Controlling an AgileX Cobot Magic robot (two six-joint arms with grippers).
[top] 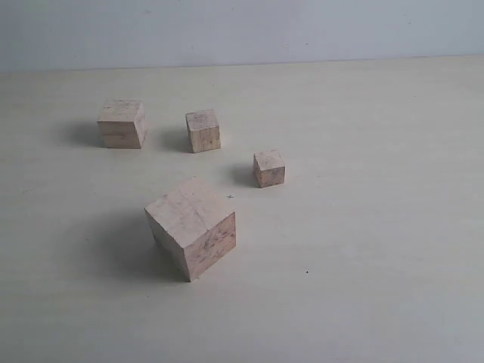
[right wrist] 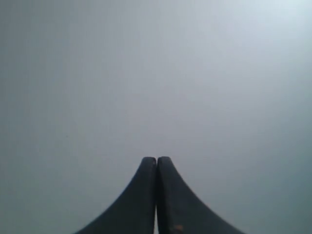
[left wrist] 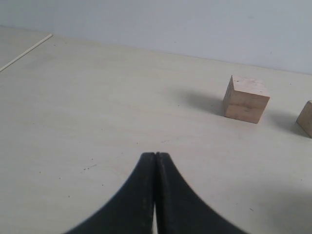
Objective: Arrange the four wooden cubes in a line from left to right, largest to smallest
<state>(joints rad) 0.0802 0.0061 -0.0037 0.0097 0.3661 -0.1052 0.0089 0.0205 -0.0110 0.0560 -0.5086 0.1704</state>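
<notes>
**Exterior view.** You see 4 wooden cubes standing apart from one another on a pale cream, faintly grained table. A plain grey-blue wall runs across the top of the frame.

- The largest cube is a pale beige-pink block of unpainted wood with faint grain. It sits lower centre-left, turned so that 1 vertical edge faces the camera.
- The second-largest cube, of the same plain wood, stands at upper left and shows a faint horizontal line across its front face.
- The third cube, of like material, stands near it to the right.
- The smallest cube, again pale beige-pink wood, lies right of centre and lower in the frame than the third cube.
- From left to right, the 3 smaller blocks form a loose, descending row by size. The largest lies in front of that row, directly below the third cube in the frame.

**Left wrist view.** The left gripper has 2 black, curved fingers pressed together at the tips, with nothing between them. It hangs over bare table. The second-largest cube stands well beyond the tips, near the wall. A corner of the third cube is cut by the frame edge beside it.

**Right wrist view.** The right gripper is likewise closed tip to tip and empty. You see only a featureless grey surface behind its black fingers.
</notes>
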